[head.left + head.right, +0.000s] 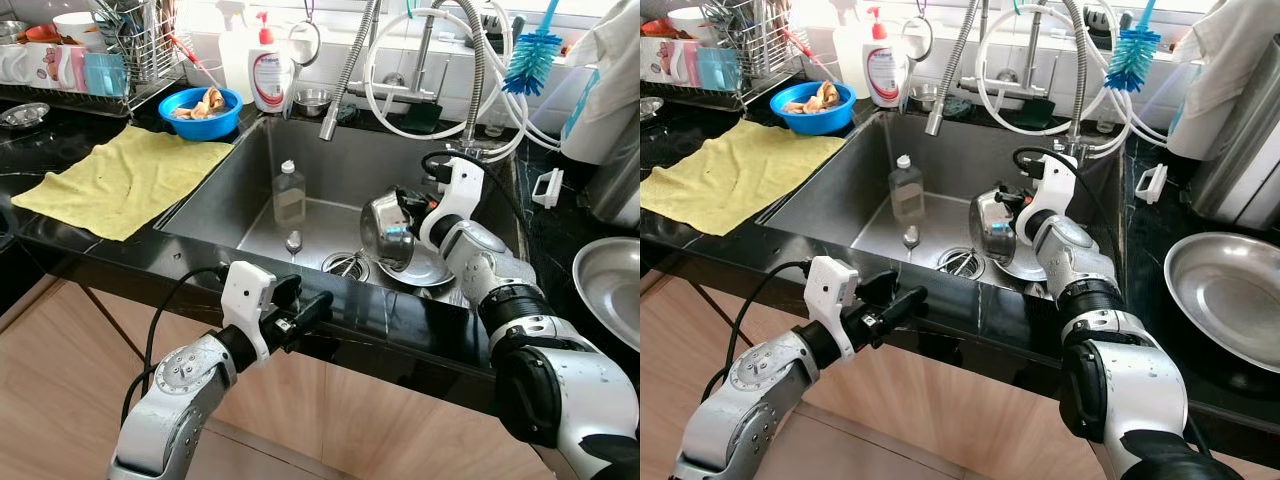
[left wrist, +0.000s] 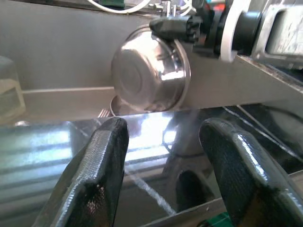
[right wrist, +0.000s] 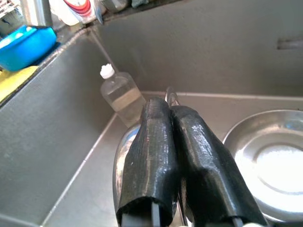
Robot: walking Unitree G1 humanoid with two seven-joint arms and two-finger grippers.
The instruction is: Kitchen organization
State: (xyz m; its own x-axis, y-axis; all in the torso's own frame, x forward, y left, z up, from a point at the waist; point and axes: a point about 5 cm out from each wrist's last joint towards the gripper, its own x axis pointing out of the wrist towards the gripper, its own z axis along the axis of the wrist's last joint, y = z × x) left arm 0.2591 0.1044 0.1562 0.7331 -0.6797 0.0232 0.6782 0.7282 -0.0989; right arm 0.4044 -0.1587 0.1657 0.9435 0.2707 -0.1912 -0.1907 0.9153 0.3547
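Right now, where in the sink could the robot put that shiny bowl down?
The right gripper holds the steel bowl tilted over a steel plate. The sink floor looks bare right of the clear bottle, and there is a small patch between bottle and drain, beside a spoon. The right side is crowded. The left gripper waits at the counter edge.

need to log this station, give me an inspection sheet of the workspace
surface: black stone counter around a steel sink
job's things: small steel bowl held on edge above a steel plate in the sink
clutter: clear plastic bottle, yellow cloth, blue bowl
grippers: right gripper shut on the bowl's rim; left gripper open over the counter's front edge
cables: black cable at the left arm
surroundings: faucet hoses, dish rack
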